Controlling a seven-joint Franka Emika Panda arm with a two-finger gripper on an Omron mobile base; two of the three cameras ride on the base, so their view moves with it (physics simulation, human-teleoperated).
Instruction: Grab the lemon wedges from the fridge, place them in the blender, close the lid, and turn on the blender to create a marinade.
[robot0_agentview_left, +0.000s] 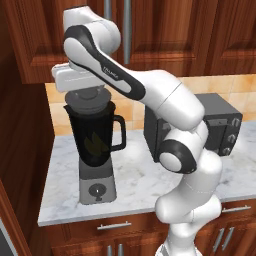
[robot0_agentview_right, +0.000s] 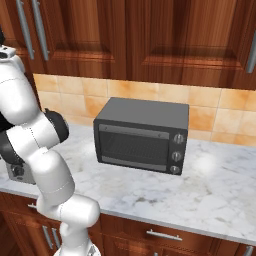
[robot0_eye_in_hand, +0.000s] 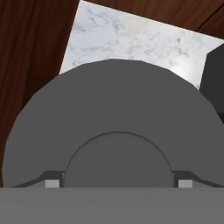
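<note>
A: Where was the blender (robot0_agentview_left: 97, 150) seen?
B: It was seen near the left end of the marble worktop (robot0_agentview_left: 135, 185), its dark jar seated on a grey base with a round knob. The lid (robot0_agentview_left: 87, 100) was held just above the jar's mouth, not yet set on it.

A: And the lemon wedges (robot0_agentview_left: 95, 144)?
B: A dim yellowish shape was made out through the jar wall; it was probably them, but the tint blurred it.

A: How was the hand (robot0_eye_in_hand: 118, 183) held?
B: It was held straight above the lid, fingertips (robot0_eye_in_hand: 52, 183) spread wide to either side of the raised centre. The lid was gripped by that raised centre.

A: What else was on the worktop?
B: A dark grey toaster oven (robot0_agentview_right: 141, 135) was stood to the right of the blender, against the tiled backsplash (robot0_agentview_right: 210, 112), beneath wooden wall cabinets (robot0_agentview_right: 150, 35).
</note>
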